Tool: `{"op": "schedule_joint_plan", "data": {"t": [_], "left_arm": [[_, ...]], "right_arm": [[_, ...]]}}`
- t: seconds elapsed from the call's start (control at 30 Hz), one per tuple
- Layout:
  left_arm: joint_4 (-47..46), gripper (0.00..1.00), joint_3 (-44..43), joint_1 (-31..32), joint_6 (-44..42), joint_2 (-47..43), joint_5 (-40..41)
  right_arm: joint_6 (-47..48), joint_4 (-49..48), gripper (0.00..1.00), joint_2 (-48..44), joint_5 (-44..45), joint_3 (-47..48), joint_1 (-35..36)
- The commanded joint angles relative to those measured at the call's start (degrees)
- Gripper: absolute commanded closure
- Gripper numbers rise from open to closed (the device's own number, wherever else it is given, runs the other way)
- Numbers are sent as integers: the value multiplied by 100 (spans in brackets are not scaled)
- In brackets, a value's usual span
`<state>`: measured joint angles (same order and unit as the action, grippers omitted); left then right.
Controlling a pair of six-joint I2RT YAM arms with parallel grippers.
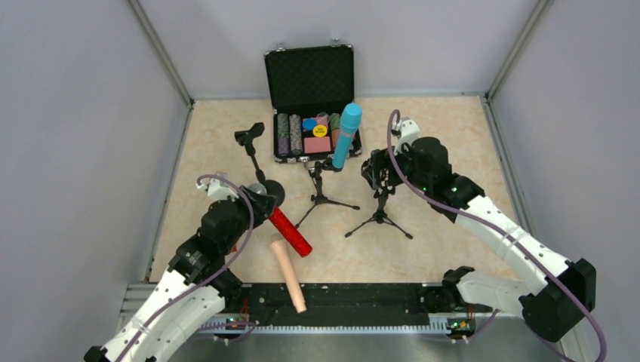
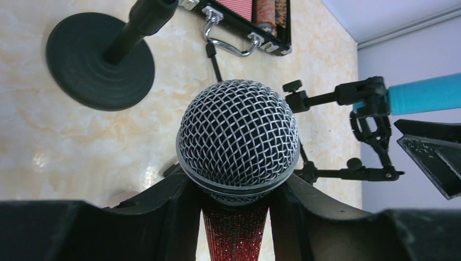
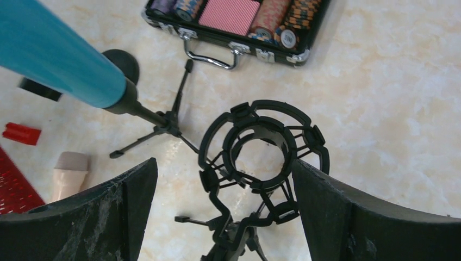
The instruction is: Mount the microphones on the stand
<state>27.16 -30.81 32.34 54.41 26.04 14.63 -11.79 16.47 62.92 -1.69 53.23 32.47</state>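
Observation:
My left gripper [image 1: 260, 205] is shut on the glittery red microphone [image 1: 291, 232], gripping it just below the silver mesh head [image 2: 238, 133] and holding it tilted over the table. The peach-beige microphone [image 1: 288, 273] lies on the table near the front edge. The light blue microphone [image 1: 347, 134] sits tilted in the clip of the middle tripod stand [image 1: 323, 197]. My right gripper [image 1: 377, 170] is open, with its fingers either side of the empty round shock mount [image 3: 263, 147] on the right tripod stand [image 1: 380, 219].
A round-base stand [image 1: 269, 192] with an empty clip [image 1: 250, 136] stands by my left gripper. An open black case of poker chips [image 1: 313, 130] sits at the back. A small red block [image 3: 22, 133] lies on the table. Grey walls close in the sides.

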Motion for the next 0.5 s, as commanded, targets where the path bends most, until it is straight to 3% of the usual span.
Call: {"op": "schedule_joint_plan", "data": {"t": [0.0,0.2,0.47], "left_arm": [[-1085,100,-151,16,94,329,-103],[-1512,100,-315,13,-217,765,-319],[-3305,100,-163,9,-808,969,-731]], "right_arm": [[-33,-507,9,-314,-558,-25,-39],[59,-618,9,-517,-1061,-67,-40],[137,-880,9,-654,-1967,-171,-39]]}}
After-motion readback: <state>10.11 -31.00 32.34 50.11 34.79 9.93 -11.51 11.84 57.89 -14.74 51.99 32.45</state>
